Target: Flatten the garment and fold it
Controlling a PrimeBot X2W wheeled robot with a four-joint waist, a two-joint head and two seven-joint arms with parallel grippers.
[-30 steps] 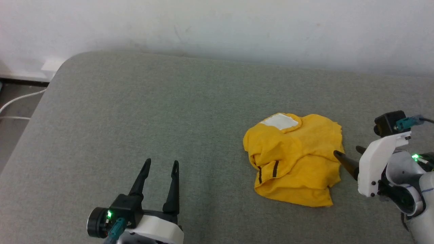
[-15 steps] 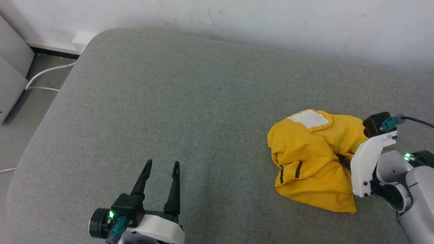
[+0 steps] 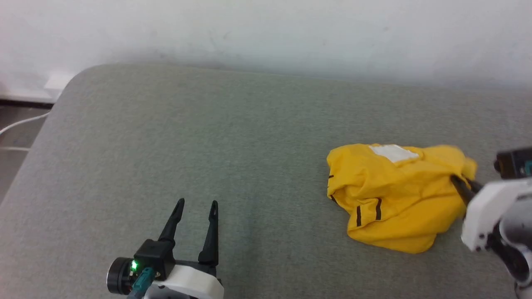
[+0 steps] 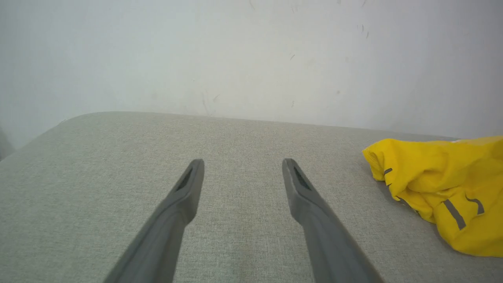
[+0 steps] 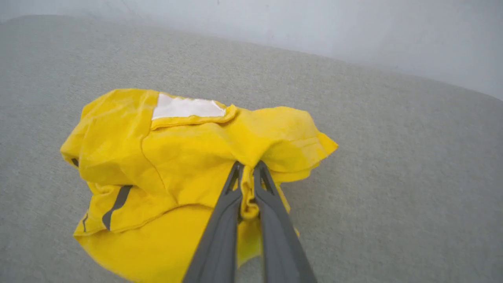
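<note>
The garment [image 3: 395, 195], a bright yellow T-shirt, lies crumpled on the right side of the grey cushion. Its white neck label [image 3: 392, 153] faces up at the far edge, and short black stripes [image 3: 368, 211] mark a fold at the near left. My right gripper [image 3: 457, 182] is shut on a bunched fold at the shirt's right edge; in the right wrist view the yellow cloth [image 5: 246, 188] is squeezed between the fingers [image 5: 271, 212]. My left gripper [image 3: 196, 204] stands open low at the left, well apart from the garment [image 4: 444, 188], with nothing between its fingers.
A wide grey cushion [image 3: 187, 137] runs to a white wall [image 3: 266, 33] at the back. Its rounded left corner drops to a floor strip with a white cable [image 3: 20, 123]. Bare cushion lies between my left gripper and the shirt.
The camera has shifted between frames. My right gripper reached into the shirt's right side, shut on a fold and pulled it, reshaping the heap. The left gripper stays open.
</note>
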